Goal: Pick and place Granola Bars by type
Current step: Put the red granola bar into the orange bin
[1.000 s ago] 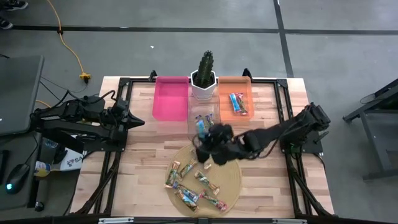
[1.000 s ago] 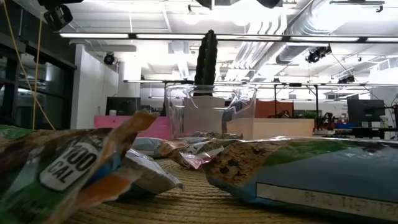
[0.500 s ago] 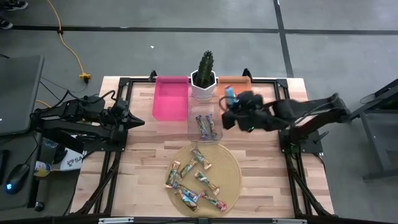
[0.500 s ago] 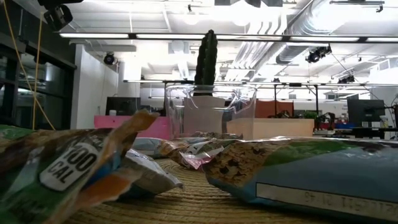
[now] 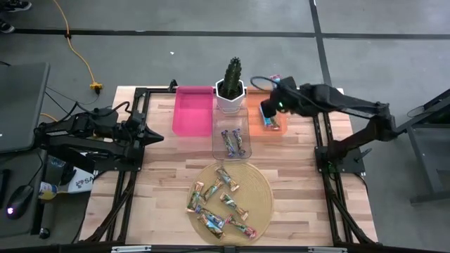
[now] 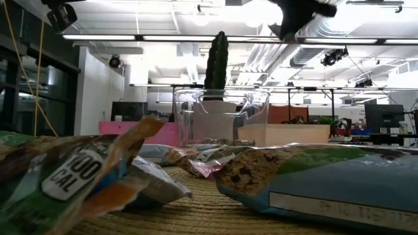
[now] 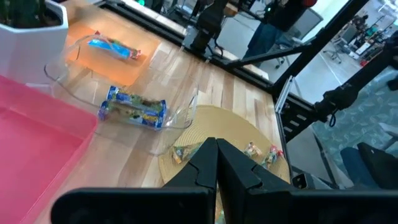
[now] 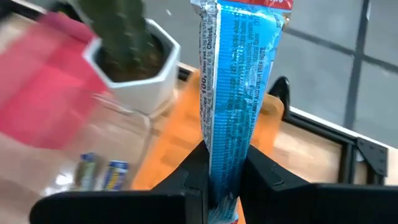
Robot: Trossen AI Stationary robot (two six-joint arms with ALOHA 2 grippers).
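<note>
My right hand [image 8: 222,180] is clamped on a blue and red granola bar [image 8: 239,74], hanging above the orange bin [image 5: 265,112] beside the potted cactus [image 5: 230,84]. My left hand [image 7: 216,163] waits pinched shut at the counter's [image 5: 158,183] left edge.

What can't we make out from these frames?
- Orange bin, high view: the right tool and its blue bar cover part of the contents, so no bar count.
- Low view: close bars hide the clear bin's floor and most of the table.
- Mat pile, high view: too small to sort by type.
- Left tool: parked, empty.
</note>
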